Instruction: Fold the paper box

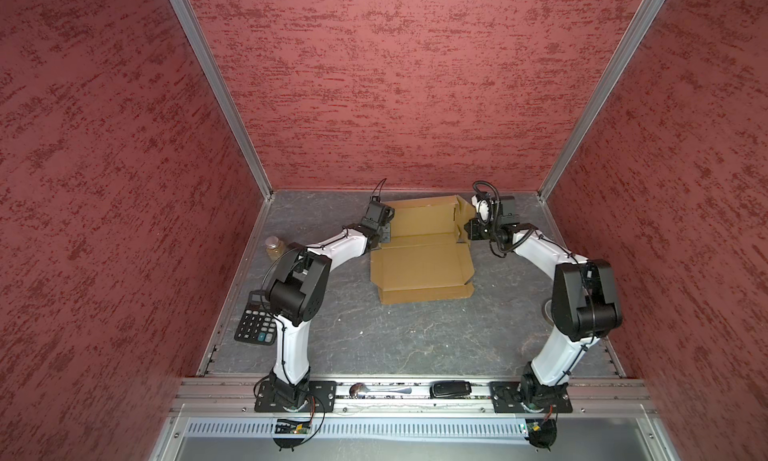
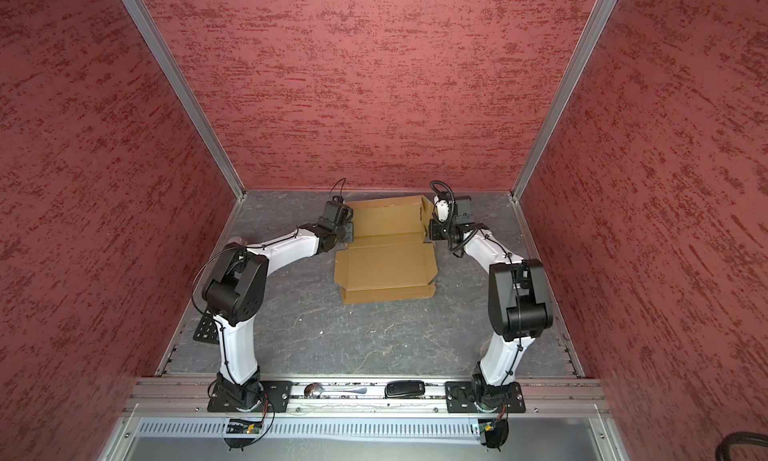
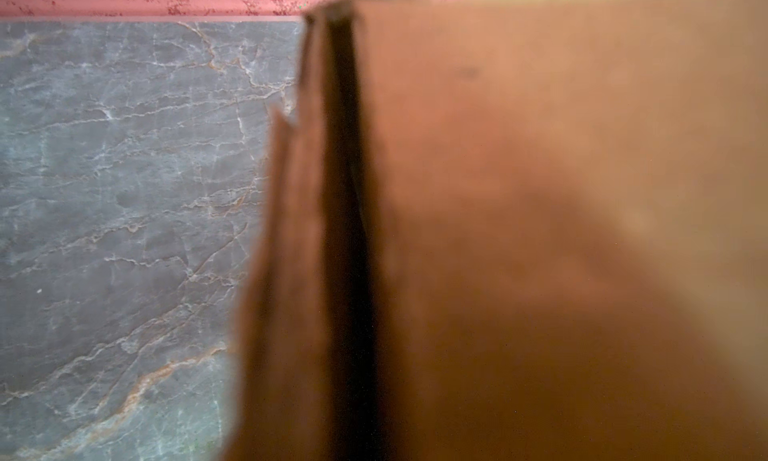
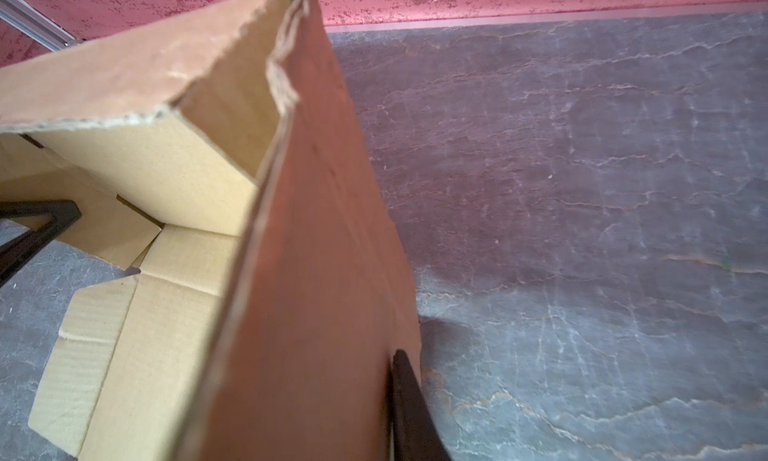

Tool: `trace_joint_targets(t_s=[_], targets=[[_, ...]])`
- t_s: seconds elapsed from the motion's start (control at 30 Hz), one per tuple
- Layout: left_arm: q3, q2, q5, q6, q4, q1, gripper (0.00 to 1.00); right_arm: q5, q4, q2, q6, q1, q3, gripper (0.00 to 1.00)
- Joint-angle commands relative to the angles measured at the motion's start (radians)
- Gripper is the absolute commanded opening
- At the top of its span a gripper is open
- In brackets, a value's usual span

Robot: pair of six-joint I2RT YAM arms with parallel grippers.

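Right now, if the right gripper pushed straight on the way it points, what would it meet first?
The paper box: the right gripper is shut on its upright side wall. Past that, probably the tabletop; depth is unclear.

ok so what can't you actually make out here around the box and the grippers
- left gripper: fingers hidden, by its wrist in both top views, by blurred cardboard of the paper box in the left wrist view.
- right gripper: right wrist view shows one finger outside the raised flap; the cardboard hides its partner.
- calculator: partly under the left arm in both top views.
- jar: contents too small in a top view.
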Motion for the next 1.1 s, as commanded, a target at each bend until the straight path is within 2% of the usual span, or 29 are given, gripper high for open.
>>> trace_joint_targets(t_s=[0.0,1.07], targets=[[-0.013,-0.042,0.007,0.047,0.041,0.004,0.07,0.004,-0.023,-0.05,-0.031,0.01,0.022,0.11],[-0.001,-0.06,-0.027,0.081,0.066,-0.009,0.07,-0.019,-0.072,-0.075,-0.038,0.013,0.075,0.09]])
